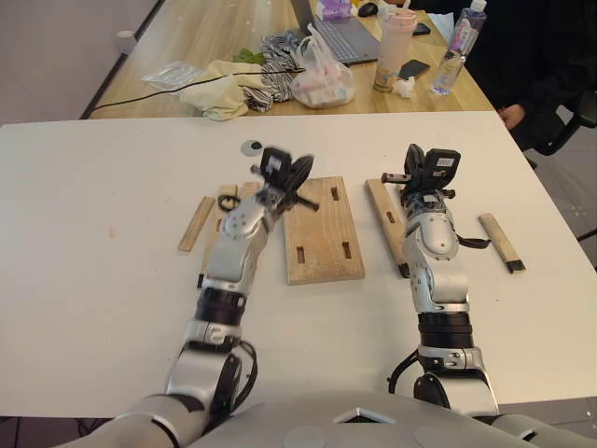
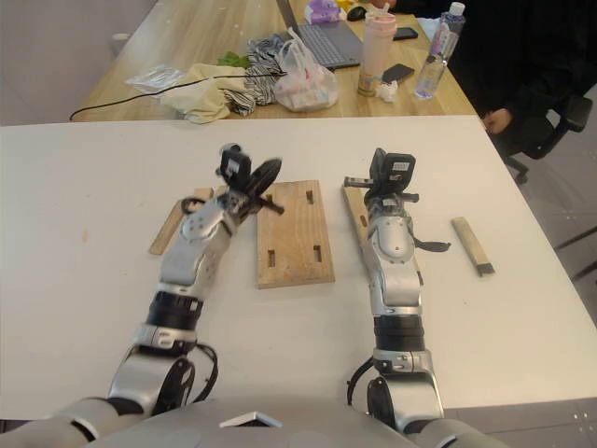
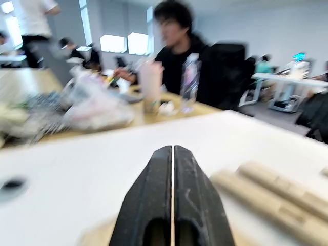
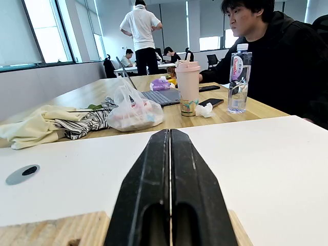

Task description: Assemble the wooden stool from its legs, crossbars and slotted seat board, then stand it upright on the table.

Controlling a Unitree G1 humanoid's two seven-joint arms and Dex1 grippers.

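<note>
The slotted seat board [image 1: 322, 229] lies flat in the middle of the white table [image 1: 112, 308]. My left gripper [image 1: 303, 175] hovers over its far left corner, fingers shut on nothing [image 3: 172, 148]. A wooden leg [image 1: 197, 224] lies left of that arm, and another piece [image 1: 224, 203] is partly hidden under it. A long wooden bar [image 1: 385, 219] lies right of the board. My right gripper [image 1: 414, 154] is above its far end, shut and empty [image 4: 169, 132], with wood [image 4: 51, 230] just under it. A short piece [image 1: 501, 241] lies farther right.
A grey round disc [image 1: 251, 147] sits on the table beyond the left gripper. Behind stands a wooden desk [image 1: 177, 37] with cloths, a plastic bag [image 1: 322, 79], a laptop, a cup [image 1: 395, 47] and a bottle [image 1: 459, 42]. The table's near half is bare.
</note>
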